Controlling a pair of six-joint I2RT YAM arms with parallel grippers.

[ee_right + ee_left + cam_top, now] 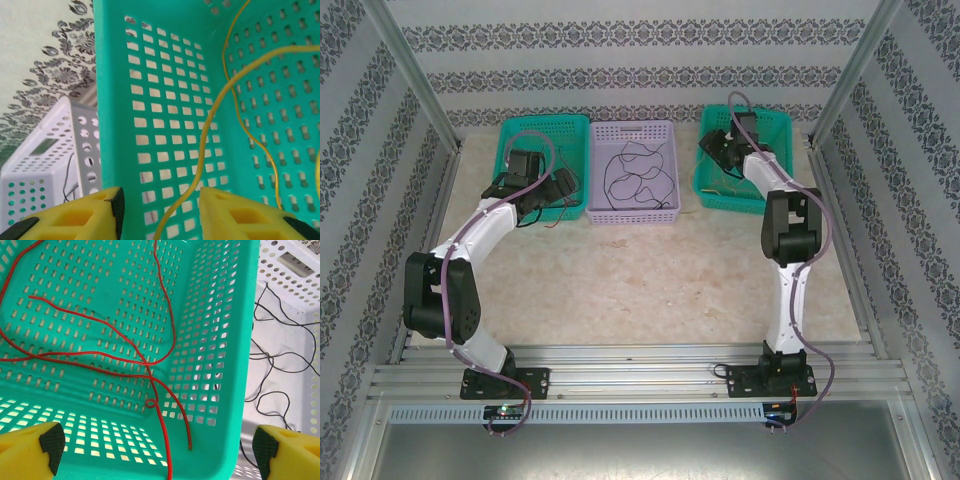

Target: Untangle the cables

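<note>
As the overhead view shows, thin black cables curl inside the lilac perforated plastic basket at the table's far edge. At the left wrist, the left gripper gapes wide above thin red cables in a green perforated plastic basket. At the right wrist, the right gripper stands parted, with a thin yellow cable running unclamped between its fingers in a second green basket.

White-and-black arms, purple-grey cables, yellow black-padded pincer fingers

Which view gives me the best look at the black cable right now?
Top external: the black cable lies fully in sight, looped in the lavender basket. The left wrist view catches some loops past the green basket wall; the right wrist view, just a short strand.
</note>
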